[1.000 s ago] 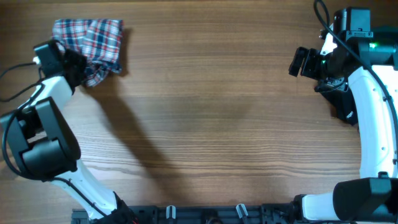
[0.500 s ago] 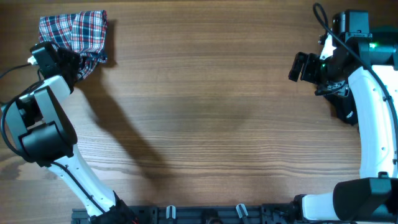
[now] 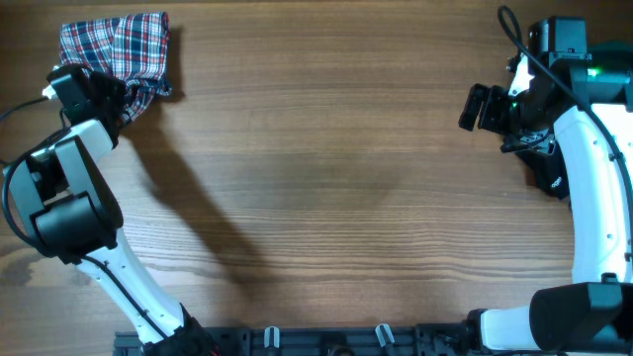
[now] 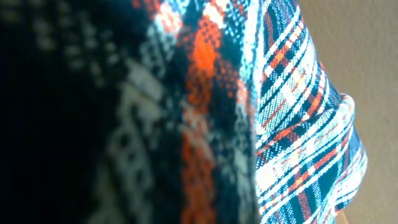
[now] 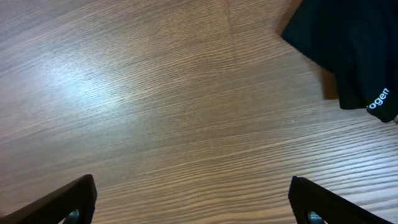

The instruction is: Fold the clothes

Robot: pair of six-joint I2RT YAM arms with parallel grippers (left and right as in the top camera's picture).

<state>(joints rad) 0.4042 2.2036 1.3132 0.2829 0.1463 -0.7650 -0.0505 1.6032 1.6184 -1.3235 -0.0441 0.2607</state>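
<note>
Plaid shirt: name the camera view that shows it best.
Overhead: the whole bunched plaid shirt shows in the far-left corner of the table, the left hand shut on its near edge. Left wrist gives only a blurred close-up of its weave. Right wrist shows none of it.
</note>
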